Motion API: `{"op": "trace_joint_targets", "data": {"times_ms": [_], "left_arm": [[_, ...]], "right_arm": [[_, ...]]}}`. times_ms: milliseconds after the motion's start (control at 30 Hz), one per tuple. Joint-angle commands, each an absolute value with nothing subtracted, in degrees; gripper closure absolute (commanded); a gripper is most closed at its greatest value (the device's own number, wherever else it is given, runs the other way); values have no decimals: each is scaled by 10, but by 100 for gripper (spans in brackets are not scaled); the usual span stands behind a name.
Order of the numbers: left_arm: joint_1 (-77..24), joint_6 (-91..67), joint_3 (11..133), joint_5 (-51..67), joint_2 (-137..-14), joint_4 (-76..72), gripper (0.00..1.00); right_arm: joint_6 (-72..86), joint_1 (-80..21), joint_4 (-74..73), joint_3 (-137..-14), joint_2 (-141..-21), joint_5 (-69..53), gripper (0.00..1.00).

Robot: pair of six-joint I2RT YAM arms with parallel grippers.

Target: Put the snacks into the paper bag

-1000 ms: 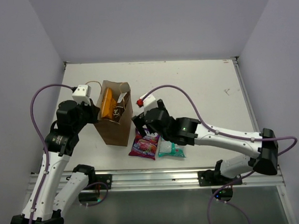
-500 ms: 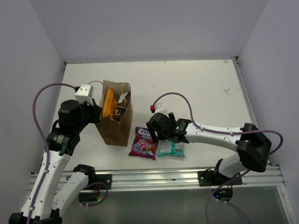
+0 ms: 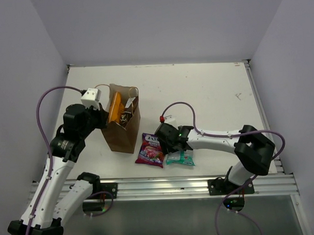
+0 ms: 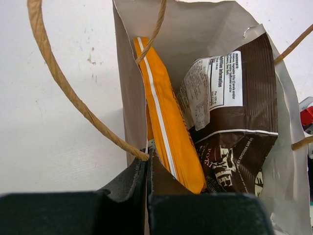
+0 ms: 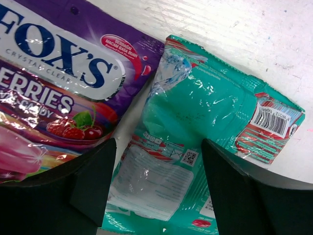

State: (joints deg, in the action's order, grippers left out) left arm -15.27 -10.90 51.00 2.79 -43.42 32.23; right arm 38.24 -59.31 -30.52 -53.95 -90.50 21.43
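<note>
Left pincer [image 4: 147, 161]: unmoved over the last second, fingers together on the paper bag's near wall.
Paper bag [image 3: 121, 134]: upright at the left of the tabletop [image 3: 207, 90], mouth open; orange chip bag [image 4: 166, 142] and brown chip bag [image 4: 239, 147] already inside.
Purple candy bag [image 3: 151, 150]: flat just right of the paper bag, untouched.
Right pincer [image 5: 159, 166]: has dropped from above the candy bag; fingers apart but narrowing, astride the teal packet.
Teal packet [image 5: 195, 127]: flat beside the candy bag, likely the next pick; two snacks remain.
</note>
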Motion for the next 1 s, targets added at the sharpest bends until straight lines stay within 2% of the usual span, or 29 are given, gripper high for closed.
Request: {"op": "trace_joint_targets", "data": {"times_ms": [0, 100, 167, 200, 300, 333, 500, 600, 733, 800, 833, 967], "left_arm": [[-162, -100, 512, 35, -446, 332, 100], [-164, -99, 512, 34, -446, 332, 100], [-164, -99, 512, 34, -445, 332, 100], [-165, -99, 513, 33, -445, 333, 100], [-165, -98, 513, 32, -444, 333, 100], [-165, -98, 512, 32, -443, 333, 100], [-166, -97, 514, 27, -442, 334, 100], [-165, -96, 515, 25, -441, 336, 100], [-166, -95, 515, 24, -435, 336, 100], [-166, -96, 515, 23, -432, 336, 100], [-166, -96, 515, 23, -432, 336, 100], [-165, -96, 515, 23, -429, 336, 100]], "right_arm": [[419, -587, -337, -536, -924, 212, 27], [424, -584, -338, -531, -935, 211, 35], [426, -583, -343, -528, -941, 212, 47], [427, -583, -344, -528, -940, 213, 70], [430, -583, -358, -533, -928, 230, 89], [431, -582, -361, -532, -924, 234, 100], [414, -583, -419, -582, -875, 294, 100], [358, -583, -468, -684, -838, 336, 100], [263, -582, -506, -927, -866, 403, 100], [212, -583, -501, -1008, -890, 406, 100], [196, -583, -484, -1080, -913, 406, 100], [91, -583, -402, -1223, -976, 382, 100]]}}
